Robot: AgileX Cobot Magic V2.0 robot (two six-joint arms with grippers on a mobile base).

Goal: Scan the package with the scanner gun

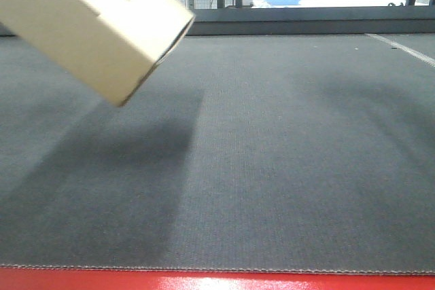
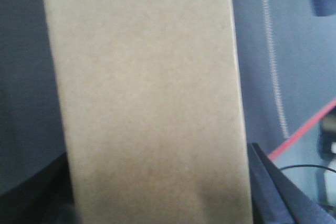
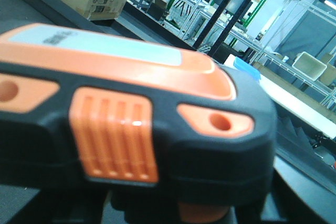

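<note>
Package [image 1: 88, 18] plain tan; scanner gun [image 3: 136, 129] label [image 3: 100, 50] blurred

You find the package [image 1: 88, 25] hanging tilted over the left side of the gray mat [image 1: 285, 168]; below it and to its right the mat lies open. The scanner gun [image 3: 131, 108] blocks the space just before the right wrist.

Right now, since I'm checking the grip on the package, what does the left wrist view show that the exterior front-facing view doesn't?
Only the left wrist view: a dark end effector finger against the edge of the package, whose plain tan face shows no label. Only the front view: the package tilted and lifted clear of the mat, with its shadow beneath. Both: the package and the grey mat.
</note>
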